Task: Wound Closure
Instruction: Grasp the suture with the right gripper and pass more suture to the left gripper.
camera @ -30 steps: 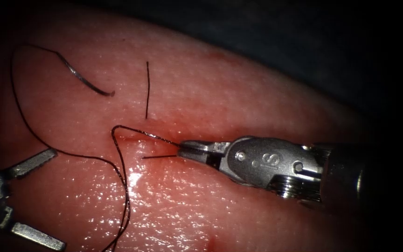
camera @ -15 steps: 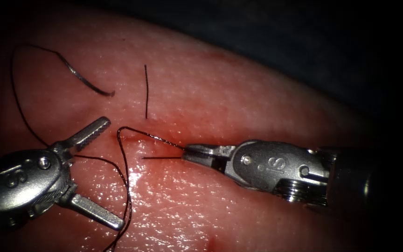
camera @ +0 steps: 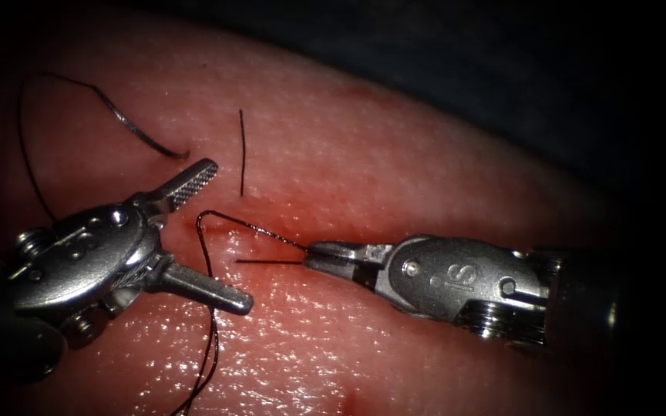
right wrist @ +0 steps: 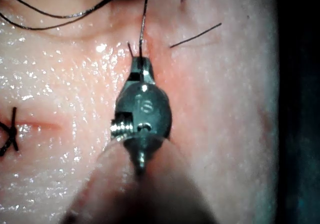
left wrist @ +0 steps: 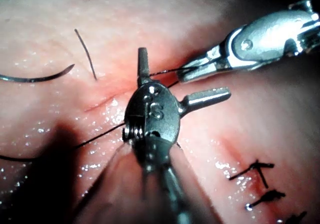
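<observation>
While right end effector [camera: 311, 254] clamps thin thread [camera: 252, 225], left end effector [camera: 221, 235] gapes empty; curved needle [camera: 144, 135] loose on tissue [camera: 395, 146].

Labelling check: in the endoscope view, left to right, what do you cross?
Curved steel needle lying free on the tissue → left arm's silver tool, jaws open, holding nothing → short cut end of dark thread → right arm's silver tool, jaws shut on the dark thread.
</observation>
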